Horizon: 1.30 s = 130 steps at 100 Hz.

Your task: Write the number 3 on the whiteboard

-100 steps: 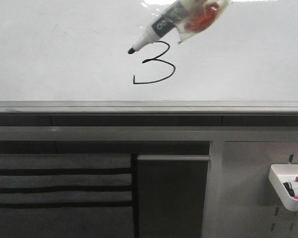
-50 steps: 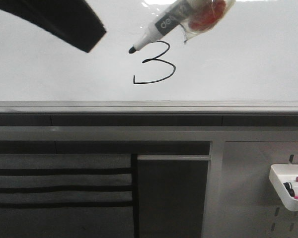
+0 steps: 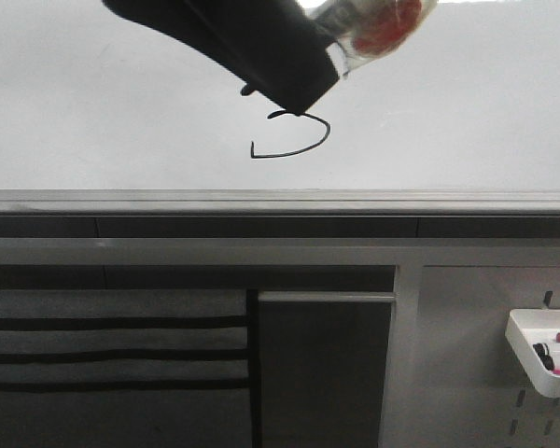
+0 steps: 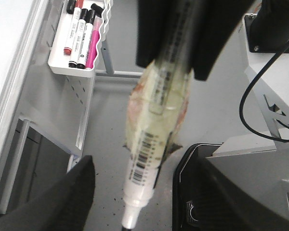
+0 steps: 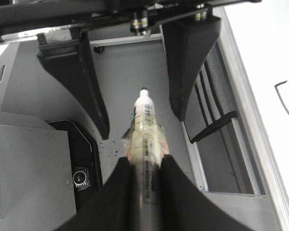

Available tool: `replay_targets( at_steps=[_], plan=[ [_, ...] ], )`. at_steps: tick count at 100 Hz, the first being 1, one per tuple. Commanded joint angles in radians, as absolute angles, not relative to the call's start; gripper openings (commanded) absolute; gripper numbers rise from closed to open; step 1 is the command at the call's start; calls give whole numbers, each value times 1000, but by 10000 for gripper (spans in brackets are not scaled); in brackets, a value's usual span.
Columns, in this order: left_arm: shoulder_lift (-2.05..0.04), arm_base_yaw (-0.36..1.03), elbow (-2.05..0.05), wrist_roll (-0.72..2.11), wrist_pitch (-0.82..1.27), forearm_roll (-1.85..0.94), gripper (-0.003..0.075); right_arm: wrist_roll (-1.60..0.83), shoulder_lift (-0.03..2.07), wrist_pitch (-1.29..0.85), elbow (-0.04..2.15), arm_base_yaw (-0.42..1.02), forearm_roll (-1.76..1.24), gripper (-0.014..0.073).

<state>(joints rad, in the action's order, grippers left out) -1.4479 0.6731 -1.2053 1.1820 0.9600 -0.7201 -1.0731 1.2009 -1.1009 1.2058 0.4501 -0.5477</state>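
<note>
The number 3 [image 3: 294, 152] is on the whiteboard [image 3: 467, 112], a little left of centre and just above the board's grey lower edge. From the front only its lower bowl and flat bottom hook show; the top is hidden behind the left gripper [image 5: 142, 120], which reaches in from the upper left.

The marker [image 4: 149, 163] is clenched in the right gripper [image 5: 144, 171], whose two dark fingers pinch the barrel towards its back end. The marker's long axis runs from upper right down to lower left across the board face, with the tip pointing straight at the left gripper. That gripper is spread wide, one finger on each side of the tip and touching nothing, so the tip sits in the gap between them. The tip looks clear of the board, just beside the digit's top.

The digit looks finished, so I judge the next move to be a handover: the left fingers close on the marker's front end along that same axis.
</note>
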Motion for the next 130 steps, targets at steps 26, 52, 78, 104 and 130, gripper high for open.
replay_targets(
  at_steps=[26,52,78,104,130],
  plan=[
    [-1419,680,-1241,1184,934,-763,99,-1081,1178,-1064,1229,449,-590,3],
    [-1419,680,-1241,1184,934,-763,-18,-1081,1178,-1080,1229,449,-590,4],
    [-1419,651,-1241,1162,932,-750,-18,-1070,1176,-1048,1231,447,-583,278],
    [-1417,432,-1208,935,895,-618,-18,-956,1109,-949,1257,323,-560,393],
    [-1392,235,-1035,828,580,-686,-18,-941,1104,-957,1257,262,-560,393]
  ],
)
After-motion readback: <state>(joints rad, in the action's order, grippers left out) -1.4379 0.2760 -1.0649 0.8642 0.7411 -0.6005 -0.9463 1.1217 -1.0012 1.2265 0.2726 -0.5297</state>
